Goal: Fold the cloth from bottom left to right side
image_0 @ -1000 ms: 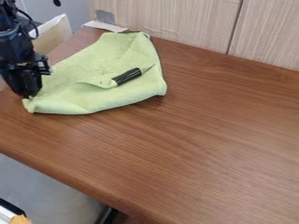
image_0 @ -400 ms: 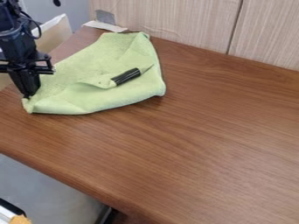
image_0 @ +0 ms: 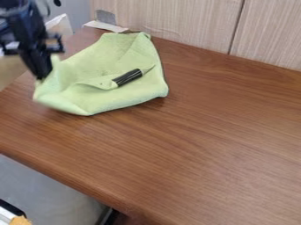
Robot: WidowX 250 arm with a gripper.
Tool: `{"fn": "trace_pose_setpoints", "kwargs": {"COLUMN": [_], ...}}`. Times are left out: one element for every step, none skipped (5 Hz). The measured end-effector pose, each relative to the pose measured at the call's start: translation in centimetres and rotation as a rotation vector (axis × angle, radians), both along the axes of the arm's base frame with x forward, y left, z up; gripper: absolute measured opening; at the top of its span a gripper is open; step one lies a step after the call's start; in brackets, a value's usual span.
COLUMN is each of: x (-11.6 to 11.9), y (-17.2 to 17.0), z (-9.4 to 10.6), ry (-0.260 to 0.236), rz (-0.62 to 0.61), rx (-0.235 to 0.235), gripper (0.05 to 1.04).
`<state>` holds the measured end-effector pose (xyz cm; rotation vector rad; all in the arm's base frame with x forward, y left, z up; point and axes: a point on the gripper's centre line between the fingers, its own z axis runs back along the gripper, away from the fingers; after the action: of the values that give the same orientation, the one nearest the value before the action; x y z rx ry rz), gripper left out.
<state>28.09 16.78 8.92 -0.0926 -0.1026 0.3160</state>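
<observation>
The black gripper is at the upper left, shut on the left corner of the green cloth. That corner is raised off the table, and the cloth's lower left part slants up to it. The rest of the cloth lies on the wooden surface, wrinkled, with its right side lying along the middle of the tabletop's back half. A dark striped knife-like object rests on the cloth, right of its centre.
The brown wooden table has its front edge running from the left down to the bottom. A light wood panel stands behind it. A pale strip lies at the back left corner.
The gripper has risen and shifted slightly right, lifting the cloth's left corner with it. The dark striped object and the cloth's right side are about where they were.
</observation>
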Motion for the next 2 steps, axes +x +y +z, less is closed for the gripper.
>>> {"fn": "trace_pose_setpoints", "kwargs": {"x": [2.4, 5.0], "y": [-3.6, -7.1], "z": [2.4, 3.7], "ry": [-0.048, -0.12], "rz": [-0.078, -0.164], "rx": [-0.043, -0.071], "gripper": [0.068, 0.068]}}
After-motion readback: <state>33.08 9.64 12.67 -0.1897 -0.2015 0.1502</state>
